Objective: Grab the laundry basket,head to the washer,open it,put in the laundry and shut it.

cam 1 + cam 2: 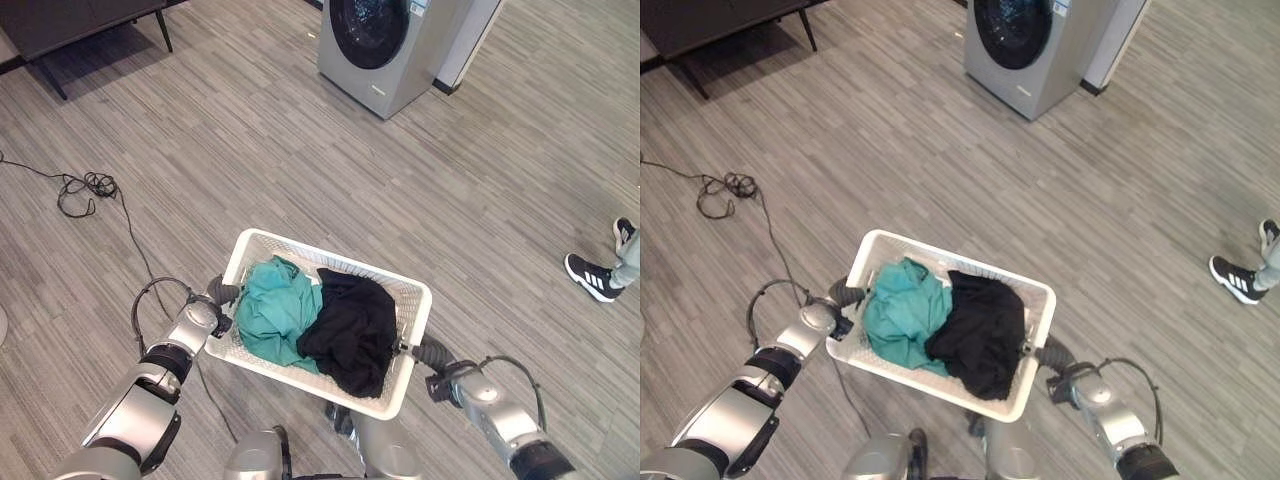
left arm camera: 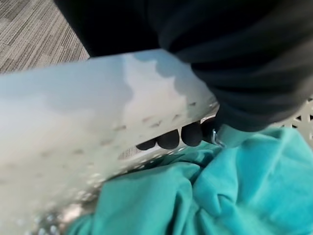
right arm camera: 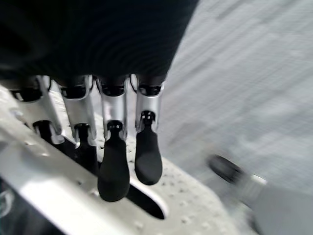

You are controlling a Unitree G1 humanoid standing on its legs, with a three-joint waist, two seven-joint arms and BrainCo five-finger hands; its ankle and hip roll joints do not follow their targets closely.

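Two hands carried the white laundry basket (image 1: pixel 412 300): the left hand (image 1: pixel 222 294) and the right hand (image 1: pixel 432 353) each curled round a short end's handle. Between them lay teal cloth (image 1: pixel 275 310) and black cloth (image 1: pixel 352 330). Well beyond stood the washer (image 1: pixel 385 45), door closed.

No readable text, label or number shows anywhere, even on the washer (image 1: pixel 385 45).

Silver fingers (image 3: pixel 148 105), dark tips
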